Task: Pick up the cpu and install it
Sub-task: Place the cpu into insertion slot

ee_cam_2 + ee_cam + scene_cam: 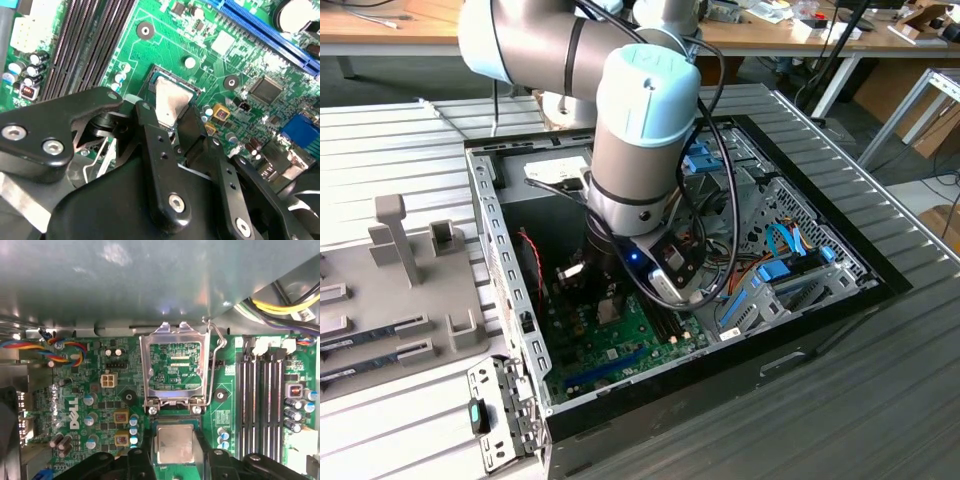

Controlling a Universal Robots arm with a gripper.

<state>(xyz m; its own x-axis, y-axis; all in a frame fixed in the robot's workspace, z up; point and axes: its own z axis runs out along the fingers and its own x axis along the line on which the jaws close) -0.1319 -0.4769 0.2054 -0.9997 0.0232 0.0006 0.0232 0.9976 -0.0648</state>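
Observation:
The cpu (175,444) is a small square chip with a silver-grey top and a green edge. It sits level between the two black fingers (145,452) of my gripper (175,452), right over the black socket frame (196,89) on the green motherboard (620,335). In the second wrist view the cpu (169,102) lies within the frame's outline, and my gripper (172,120) is shut on its two opposite sides. In the exterior view the arm's wrist (640,130) reaches down into the open computer case and the chip can be seen below it.
The socket's metal load plate (175,367) stands flipped open beside the socket, with its wire lever (216,357) raised. Black memory slots (262,400) run along one side, and blue expansion slots (265,30) lie further off. Case walls (495,235), cables (285,307) and a grey parts tray (390,260) surround the work.

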